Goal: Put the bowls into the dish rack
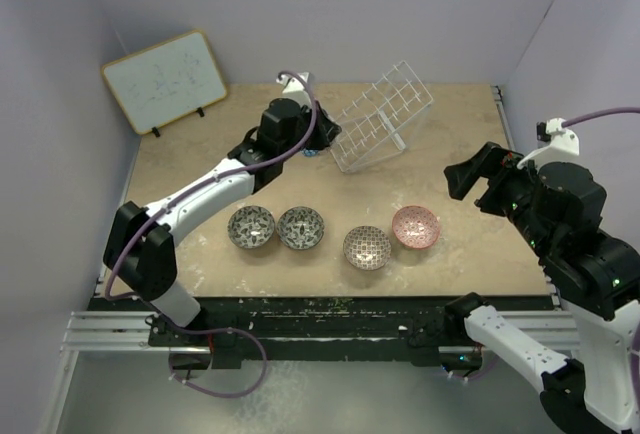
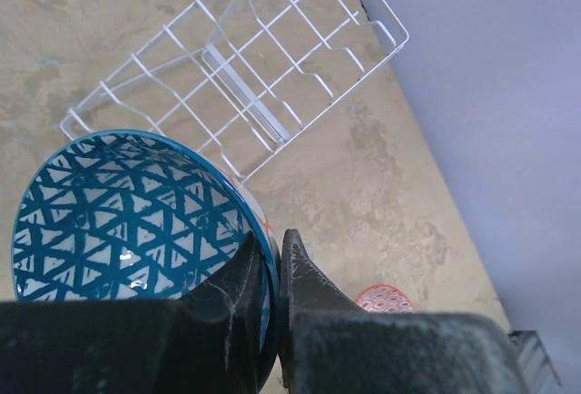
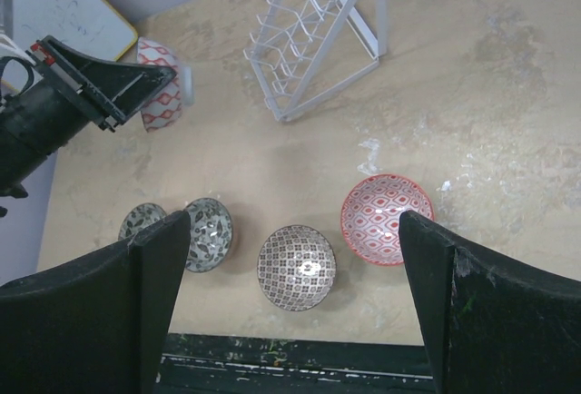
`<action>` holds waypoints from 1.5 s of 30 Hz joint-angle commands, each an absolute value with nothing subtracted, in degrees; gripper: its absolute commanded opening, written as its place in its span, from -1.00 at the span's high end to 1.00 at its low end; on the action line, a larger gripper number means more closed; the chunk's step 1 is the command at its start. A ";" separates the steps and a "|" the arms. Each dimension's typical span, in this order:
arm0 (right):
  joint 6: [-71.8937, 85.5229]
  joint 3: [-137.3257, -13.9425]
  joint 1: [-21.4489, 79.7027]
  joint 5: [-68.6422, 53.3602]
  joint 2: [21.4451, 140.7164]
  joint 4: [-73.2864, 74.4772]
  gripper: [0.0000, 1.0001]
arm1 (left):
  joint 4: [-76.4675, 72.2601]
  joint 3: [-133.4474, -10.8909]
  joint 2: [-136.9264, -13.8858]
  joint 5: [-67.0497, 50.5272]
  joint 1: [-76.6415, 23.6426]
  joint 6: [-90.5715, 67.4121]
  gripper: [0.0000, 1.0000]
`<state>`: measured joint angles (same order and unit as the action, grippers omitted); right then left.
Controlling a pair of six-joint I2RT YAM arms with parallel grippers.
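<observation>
Far left, in the corner: a wood-framed whiteboard (image 1: pixel 165 81), rounded at the corners, set at a slant, propped on two small black feet, marked with faint scribbles. Underneath: a beige table (image 1: pixel 450 154) with a mottled, stone-like top, rubbed with white scuffs (image 3: pixel 372 153) a little right of centre. Closing in on the left, far and right sides: plain pale lilac walls (image 1: pixel 350 14). Along the near edge: a black strip (image 1: pixel 330 312), chipped and flecked with white, and at near left a silver slotted rail (image 1: pixel 100 332).

text: none legible | whiteboard (image 1: pixel 165 79): faint marks, unreadable
</observation>
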<state>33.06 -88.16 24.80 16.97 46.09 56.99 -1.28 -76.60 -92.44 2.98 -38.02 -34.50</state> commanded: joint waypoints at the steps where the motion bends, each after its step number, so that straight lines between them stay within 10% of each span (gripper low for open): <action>1: 33.36 -89.01 24.87 17.14 46.44 56.25 -0.96 | -15.60 -71.21 -90.34 -7.51 -32.93 -44.00 1.00; 29: 35.06 -84.68 24.88 14.23 44.07 54.50 -0.95 | 21.26 -86.27 -113.39 19.16 -30.76 -21.39 0.99; 45: 34.89 -84.64 24.87 13.89 43.69 54.66 -0.95 | 23.32 -87.01 -113.72 24.31 -34.86 -18.12 0.31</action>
<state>34.57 -84.60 24.80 14.81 43.83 56.27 23.29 -84.75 -114.83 21.50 -33.74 -19.81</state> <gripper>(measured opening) 0.975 0.341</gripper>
